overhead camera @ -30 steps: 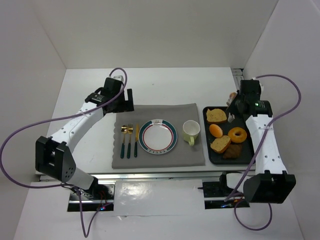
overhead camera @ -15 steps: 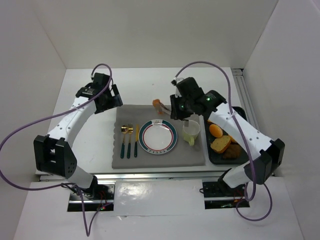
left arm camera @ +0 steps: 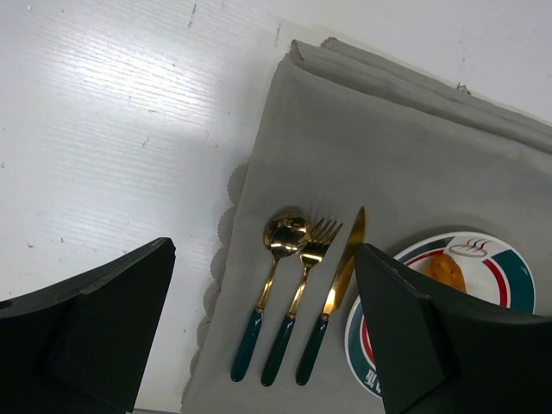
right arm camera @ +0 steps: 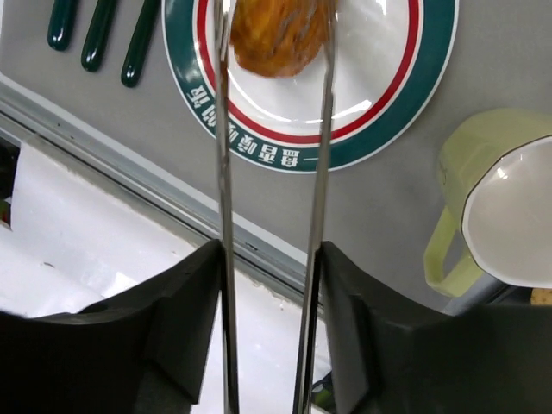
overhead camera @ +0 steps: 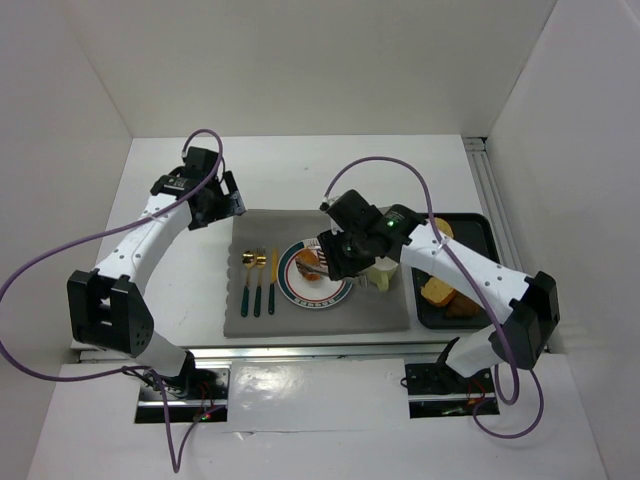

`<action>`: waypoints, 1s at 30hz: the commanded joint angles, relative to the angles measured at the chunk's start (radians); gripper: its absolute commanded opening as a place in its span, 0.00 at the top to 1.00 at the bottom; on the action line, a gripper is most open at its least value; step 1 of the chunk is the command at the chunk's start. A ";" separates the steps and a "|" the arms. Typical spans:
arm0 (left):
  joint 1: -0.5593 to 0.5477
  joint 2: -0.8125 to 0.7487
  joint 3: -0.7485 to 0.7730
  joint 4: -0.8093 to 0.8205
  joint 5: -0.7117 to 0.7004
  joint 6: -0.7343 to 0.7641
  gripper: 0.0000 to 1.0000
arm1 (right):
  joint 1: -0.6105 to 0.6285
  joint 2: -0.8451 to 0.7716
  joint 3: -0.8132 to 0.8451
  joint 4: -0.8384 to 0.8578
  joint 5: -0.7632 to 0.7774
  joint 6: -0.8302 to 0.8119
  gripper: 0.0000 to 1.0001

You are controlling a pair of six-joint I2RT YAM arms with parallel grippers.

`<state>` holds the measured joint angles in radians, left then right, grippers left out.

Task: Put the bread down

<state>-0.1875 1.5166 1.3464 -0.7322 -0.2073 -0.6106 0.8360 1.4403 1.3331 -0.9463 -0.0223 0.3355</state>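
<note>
The right hand [right arm camera: 272, 259] is easing its grip on a pair of long, slim steel tongs [right arm camera: 222, 216]. The tong tips are opening around a small, rounded, golden-brown bread [right arm camera: 278, 34] right over the round white plate with the teal and red rim [right arm camera: 293, 153]. The bread is sitting near the plate's middle. Whether it is already touching the china or hanging just above it, I cannot tell.

Here is the danger as I am judging it. If the tongs are opening while the bread is hanging clear, a rounded piece like that could be rolling to the rim and off onto the grey fabric placemat [left arm camera: 414, 147]. The pale yellow-green ceramic mug [right arm camera: 509, 216] is standing just beside the plate at 3 o'clock, partly under the arm in the overhead view. A careless pull-back could be clipping it. At 9 o'clock the gold cutlery with dark green handles [left arm camera: 297, 302] is lying near too.

The bread is looking glossy and well baked, deep orange on the crust. Its outline is showing full and round between the tips, with no squashing that I can make out.

The left hand [overhead camera: 228, 205] is hovering with its fingers wide apart and holding nothing. It is out at 10 o'clock over the white bench [left arm camera: 112, 129], by the placemat's corner.
</note>
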 commanded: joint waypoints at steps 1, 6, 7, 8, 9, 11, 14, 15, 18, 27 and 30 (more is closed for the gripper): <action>0.000 -0.029 -0.013 0.005 0.017 -0.009 0.01 | 0.003 -0.001 0.029 0.001 0.013 0.005 0.43; 0.000 -0.029 -0.013 0.005 0.017 0.000 0.01 | 0.012 0.018 0.106 -0.017 0.044 -0.018 0.33; 0.000 -0.029 -0.013 0.014 0.017 0.000 0.01 | 0.012 0.019 0.121 -0.017 0.044 -0.018 0.33; 0.000 -0.029 -0.023 0.014 0.017 0.000 0.01 | 0.012 0.028 0.135 -0.028 0.044 -0.029 0.33; 0.000 -0.029 -0.023 0.014 0.017 0.000 0.01 | 0.012 0.028 0.150 -0.028 0.054 -0.029 0.35; 0.000 -0.029 -0.023 0.014 0.017 0.000 0.01 | 0.003 0.028 0.204 -0.037 0.125 -0.020 0.40; 0.000 -0.029 -0.023 0.014 0.017 0.000 0.01 | -0.072 0.014 0.247 -0.017 0.238 -0.009 0.41; 0.000 -0.019 -0.023 0.014 0.017 0.000 0.01 | -0.137 -0.001 0.258 -0.008 0.260 0.011 0.41; 0.000 -0.019 -0.023 0.014 0.026 0.000 0.01 | -0.301 -0.041 0.246 0.013 0.309 0.055 0.41; 0.000 -0.010 -0.023 0.025 0.045 0.009 0.01 | -0.808 -0.239 -0.083 0.050 0.168 0.120 0.43; 0.000 0.014 -0.023 0.025 0.055 0.009 0.01 | -0.987 -0.290 -0.193 0.102 0.041 0.070 0.43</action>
<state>-0.1875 1.5173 1.3212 -0.7277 -0.1764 -0.6064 -0.0570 1.2118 1.2037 -0.9165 0.1505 0.4282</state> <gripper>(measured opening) 0.990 0.578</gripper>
